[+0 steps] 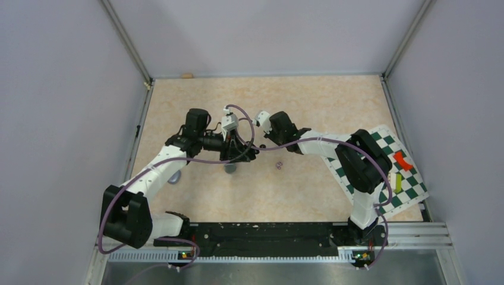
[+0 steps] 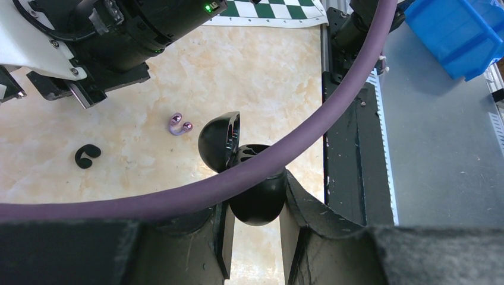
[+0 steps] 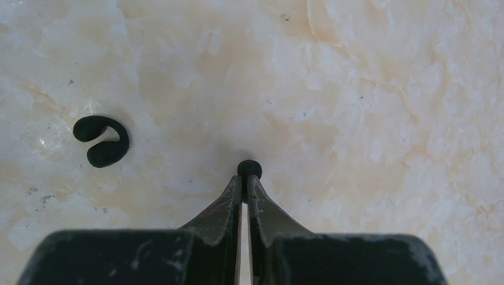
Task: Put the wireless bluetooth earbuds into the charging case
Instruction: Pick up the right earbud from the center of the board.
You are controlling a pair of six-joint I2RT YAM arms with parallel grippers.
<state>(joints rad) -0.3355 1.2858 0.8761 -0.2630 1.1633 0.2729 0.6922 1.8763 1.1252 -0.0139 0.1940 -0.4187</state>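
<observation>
The pale marbled table (image 1: pixel 309 101) is carrying a checkered mat (image 1: pixel 410 178) at its right edge. The left gripper (image 2: pixel 257 205) is clenching the round body of the black charging case (image 2: pixel 219 142), whose lid is standing open. The right gripper (image 3: pixel 245 181) is pinching closed on a small black knob (image 3: pixel 249 168), possibly the end of an earbud, though most of it is hidden. A black curled earbud (image 3: pixel 106 155) is lying loose on the table to that gripper's left, and a purple earbud (image 2: pixel 175 126) is resting just beside the case lid.
</observation>
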